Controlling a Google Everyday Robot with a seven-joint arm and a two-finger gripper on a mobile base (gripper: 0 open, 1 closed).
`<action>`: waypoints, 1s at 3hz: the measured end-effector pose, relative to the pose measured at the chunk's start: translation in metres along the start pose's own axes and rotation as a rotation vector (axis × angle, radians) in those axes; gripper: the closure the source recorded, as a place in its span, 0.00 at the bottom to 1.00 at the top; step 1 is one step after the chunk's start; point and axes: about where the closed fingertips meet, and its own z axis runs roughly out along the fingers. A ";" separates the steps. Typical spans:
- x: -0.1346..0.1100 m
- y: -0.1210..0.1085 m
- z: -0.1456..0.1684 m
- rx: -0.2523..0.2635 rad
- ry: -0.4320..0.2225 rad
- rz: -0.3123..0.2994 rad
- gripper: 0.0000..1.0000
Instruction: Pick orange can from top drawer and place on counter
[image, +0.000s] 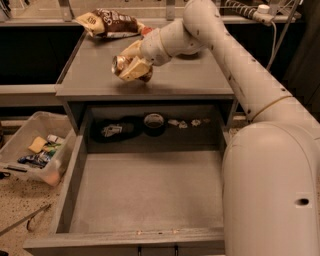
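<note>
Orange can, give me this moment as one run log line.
gripper: over counter | jaws: shut on orange can | can touching counter: cannot tell | top drawer: open

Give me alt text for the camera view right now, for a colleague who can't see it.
The gripper holds the orange can over the counter, jaws closed on it. Below, the top drawer stands pulled open. A brown snack bag lies at the counter's back edge.
</note>
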 end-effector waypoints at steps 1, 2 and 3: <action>0.003 0.010 0.007 -0.033 -0.003 0.037 1.00; 0.003 0.010 0.007 -0.033 -0.003 0.037 1.00; 0.003 0.010 0.007 -0.033 -0.003 0.037 0.81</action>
